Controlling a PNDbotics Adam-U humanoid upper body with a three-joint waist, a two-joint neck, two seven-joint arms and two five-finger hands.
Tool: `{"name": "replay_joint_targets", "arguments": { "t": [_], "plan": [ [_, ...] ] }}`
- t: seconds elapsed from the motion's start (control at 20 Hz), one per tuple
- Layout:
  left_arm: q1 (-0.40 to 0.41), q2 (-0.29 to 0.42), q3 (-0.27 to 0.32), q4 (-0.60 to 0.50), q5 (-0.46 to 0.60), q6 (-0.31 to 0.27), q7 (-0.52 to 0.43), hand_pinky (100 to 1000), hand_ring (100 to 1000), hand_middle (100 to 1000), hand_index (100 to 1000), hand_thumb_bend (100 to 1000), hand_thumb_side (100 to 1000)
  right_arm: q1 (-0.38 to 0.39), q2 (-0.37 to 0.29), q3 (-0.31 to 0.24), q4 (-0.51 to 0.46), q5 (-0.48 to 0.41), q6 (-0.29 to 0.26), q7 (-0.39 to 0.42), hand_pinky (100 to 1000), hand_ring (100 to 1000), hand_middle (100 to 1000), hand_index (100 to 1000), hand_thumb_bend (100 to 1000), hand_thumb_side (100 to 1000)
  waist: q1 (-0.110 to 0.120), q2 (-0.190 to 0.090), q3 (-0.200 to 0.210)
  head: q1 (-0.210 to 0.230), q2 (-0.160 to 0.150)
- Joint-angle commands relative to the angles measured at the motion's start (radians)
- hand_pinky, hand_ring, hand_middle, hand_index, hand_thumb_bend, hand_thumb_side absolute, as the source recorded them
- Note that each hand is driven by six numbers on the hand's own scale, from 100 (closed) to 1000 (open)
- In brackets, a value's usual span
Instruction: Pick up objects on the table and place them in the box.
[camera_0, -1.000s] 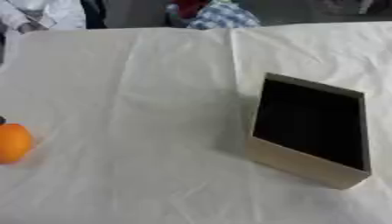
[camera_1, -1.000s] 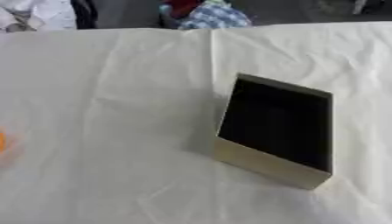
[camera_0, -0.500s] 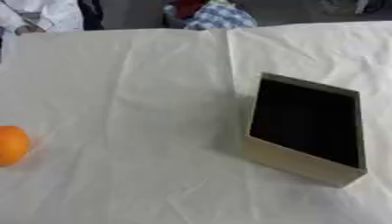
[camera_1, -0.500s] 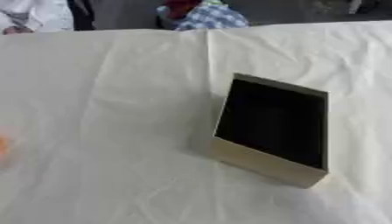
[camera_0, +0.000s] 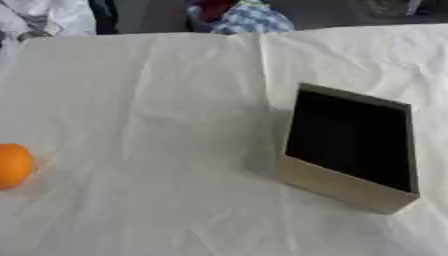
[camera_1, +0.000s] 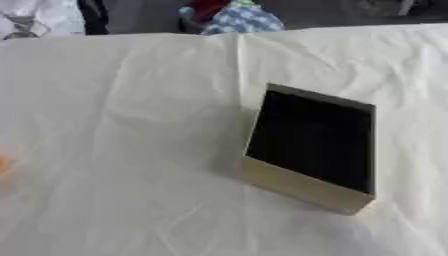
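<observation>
Far left, at the frame edge in the left eye view: an orange round obj (camera_0: 14, 165), prob. a fruit, lying on the surface (camera_0: 149, 125) and cut off by the pic border. In the right eye view only a faint orange smear shows at the left edge. It sits well apart from the box, w/ a wide stretch of bare cloth between them.

Surface is covered w/ a white cloth, wrinkled, w/ creases running from the far edge toward the middle and more folds near the front.

Right of centre: the box (camera_0: 345, 183), tan/beige walls outside, dark black inside, open top. It's rectangular and set a bit askew, long side running away from the camera, near short wall facing front. Nothing visible inside; interior is too dark to tell more. Casts a soft shadow on the cloth to its left.

Far edge, beyond the surface: bits of cloth, white at left, blue-checked and red near the middle.

Robot hand, left and right: neither shows in either view, so can't tell open or closed, or whether holding anything.
</observation>
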Motion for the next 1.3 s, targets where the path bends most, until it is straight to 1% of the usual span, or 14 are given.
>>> {"name": "replay_joint_targets", "arguments": {
  "t": [0.05, 0.1, 0.25, 0.35, 0.4, 0.5, 0.65, 0.75, 0.85, 1.05, 1.3],
  "plan": [
    [-0.006, 0.051, -0.005, 0.008, -0.021, -0.008, -0.004, 872, 878, 856, 899, 523, 100, -0.012, -0.024, -0.001, -0.018, 0.001, 0.0, -0.004, 598, 678, 566, 785, 100, 793, 0.002, -0.016, -0.002, 0.004, 0.005],
    [-0.005, 0.049, -0.01, 0.011, -0.017, -0.011, 0.001, 865, 875, 856, 896, 475, 100, -0.012, -0.024, 0.0, -0.018, 0.001, 0.0, -0.004, 598, 678, 566, 785, 100, 793, 0.001, -0.015, -0.003, 0.004, 0.005],
    [-0.004, 0.047, -0.025, 0.015, 0.023, -0.019, 0.021, 847, 867, 858, 893, 403, 100, -0.014, -0.024, 0.0, -0.018, 0.0, 0.0, -0.004, 598, 678, 566, 785, 100, 793, 0.0, -0.014, -0.005, 0.006, 0.007],
    [-0.002, 0.047, -0.034, 0.016, 0.05, -0.02, 0.028, 847, 869, 860, 892, 398, 100, -0.014, -0.023, 0.0, -0.018, -0.001, 0.0, -0.004, 597, 678, 565, 784, 100, 794, 0.0, -0.012, -0.006, 0.007, 0.008],
    [-0.001, 0.048, -0.038, 0.019, 0.061, -0.019, 0.027, 848, 870, 861, 892, 399, 100, -0.015, -0.023, 0.001, -0.018, -0.001, 0.001, -0.003, 598, 678, 565, 784, 100, 793, 0.0, -0.012, -0.007, 0.007, 0.008],
    [-0.001, 0.051, -0.044, 0.029, 0.068, -0.016, 0.023, 857, 880, 871, 897, 430, 100, -0.016, -0.023, 0.001, -0.018, 0.0, 0.0, -0.003, 598, 678, 565, 784, 100, 793, 0.0, -0.012, -0.008, 0.008, 0.008],
    [-0.004, 0.054, -0.05, 0.049, 0.04, -0.008, 0.02, 874, 905, 892, 907, 477, 100, -0.017, -0.021, 0.002, -0.018, 0.0, -0.001, -0.003, 597, 678, 564, 784, 100, 794, 0.0, -0.011, -0.01, 0.009, 0.008],
    [-0.007, 0.052, -0.056, 0.062, 0.0, -0.005, 0.028, 874, 905, 891, 904, 483, 100, -0.017, -0.02, 0.002, -0.018, 0.0, -0.001, -0.003, 597, 678, 564, 784, 100, 794, 0.0, -0.01, -0.012, 0.011, 0.008],
    [-0.011, 0.044, -0.062, 0.074, -0.023, -0.009, 0.04, 861, 896, 886, 901, 469, 100, -0.018, -0.018, 0.003, -0.018, 0.0, 0.0, -0.002, 597, 677, 564, 784, 100, 794, 0.0, -0.009, -0.014, 0.013, 0.008],
    [-0.02, 0.03, -0.078, 0.103, -0.014, -0.022, 0.052, 848, 889, 879, 896, 450, 100, -0.019, -0.016, 0.004, -0.018, -0.001, 0.0, -0.002, 597, 677, 564, 784, 100, 794, -0.002, -0.007, -0.019, 0.016, 0.008],
    [-0.044, 0.011, -0.093, 0.133, 0.003, -0.031, 0.072, 828, 886, 880, 900, 467, 100, -0.021, -0.012, 0.006, -0.018, -0.002, -0.001, 0.0, 596, 677, 562, 784, 100, 795, -0.003, -0.005, -0.024, 0.019, 0.004]
  ]
}}
